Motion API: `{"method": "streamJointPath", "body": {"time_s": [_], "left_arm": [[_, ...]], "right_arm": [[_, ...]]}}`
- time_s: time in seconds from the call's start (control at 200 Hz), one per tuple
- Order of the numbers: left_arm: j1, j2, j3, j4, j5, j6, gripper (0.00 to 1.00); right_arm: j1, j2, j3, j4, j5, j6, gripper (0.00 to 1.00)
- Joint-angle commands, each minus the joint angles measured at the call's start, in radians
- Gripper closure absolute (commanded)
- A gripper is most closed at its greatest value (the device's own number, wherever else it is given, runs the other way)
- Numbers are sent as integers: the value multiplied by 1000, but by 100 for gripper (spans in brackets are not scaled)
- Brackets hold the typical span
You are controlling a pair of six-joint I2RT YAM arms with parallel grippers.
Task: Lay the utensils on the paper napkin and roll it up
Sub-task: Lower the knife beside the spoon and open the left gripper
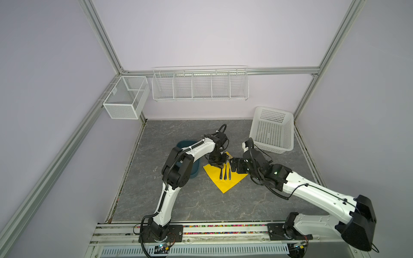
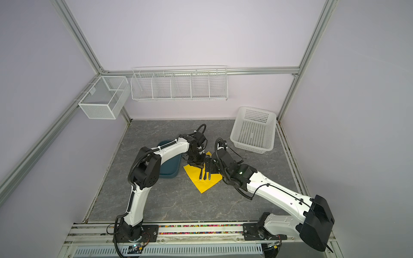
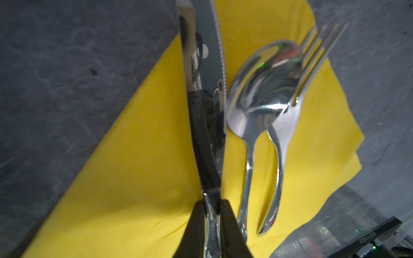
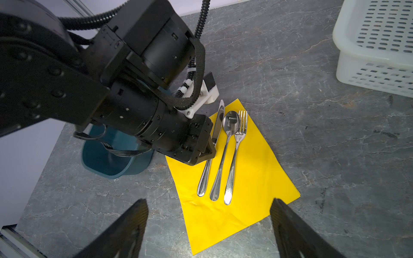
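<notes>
The knife [image 4: 204,176], spoon [image 4: 223,156] and fork [image 4: 234,160] are side by side on the yellow paper napkin [image 4: 257,178], flat on the table [image 4: 312,111]. The left end effector [image 3: 212,205] is clamped on the knife handle and hides its middle; whether the knife touches the paper, I cannot tell. The right end effector [image 4: 209,199] hangs near, fingers wide apart, holding nothing. The left arm [image 4: 67,89] covers part of the teal tub [image 4: 125,165].

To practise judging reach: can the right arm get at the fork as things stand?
Probably yes. The right gripper is open, the fork lies on its side of the napkin, and the left gripper is shut on the knife, beyond the spoon.
</notes>
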Motion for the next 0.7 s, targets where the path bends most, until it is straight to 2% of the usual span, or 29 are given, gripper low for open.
{"method": "streamJointPath", "body": {"time_s": [0.0,0.7], "left_arm": [[-7,9,18,-3,21,10,86],[-9,-33,-20,17,11,57,82]], "right_arm": [[-5,-3,-9,-6,-2,15,11],[-4,-19,-16,-18,5,25,11]]}}
